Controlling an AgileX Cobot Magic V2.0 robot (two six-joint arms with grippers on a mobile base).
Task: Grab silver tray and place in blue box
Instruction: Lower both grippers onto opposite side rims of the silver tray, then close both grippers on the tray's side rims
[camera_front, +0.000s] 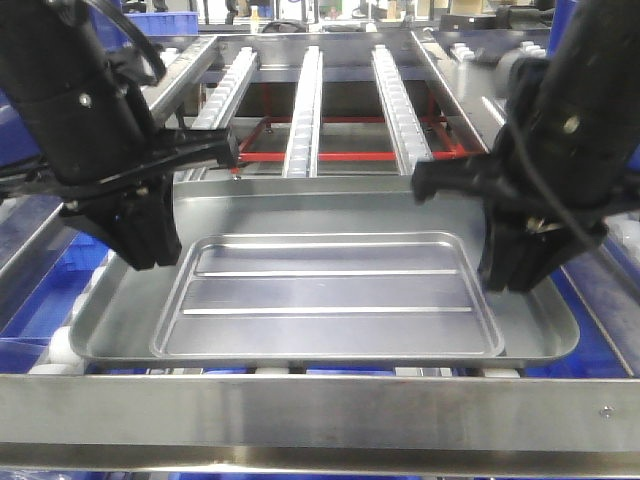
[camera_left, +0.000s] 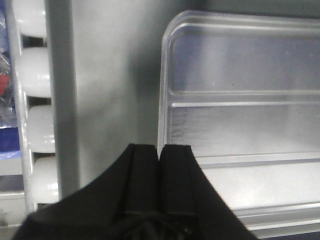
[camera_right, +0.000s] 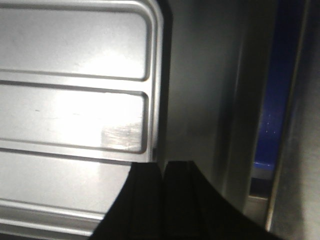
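Nearest me, the large shallow brushed-metal silver tray (camera_front: 330, 300) lies flat in a grey bin on white conveyor rollers (camera_left: 39, 127), not yet lifted. My left gripper (camera_front: 150, 245) and right gripper (camera_front: 515, 270) stand over its two ends, fingers pressed together, holding nothing. Grabbing and boxing are both left to do. Blue plastic (camera_front: 40, 300) shows beneath, but I cannot tell if it is the box.

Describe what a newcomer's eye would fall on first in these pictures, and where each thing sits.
The silver tray fills the middle, lying flat in a grey bin on the roller conveyor. A black end effector hangs over each short side, the left end effector and the right end effector, both with fingers shut together.
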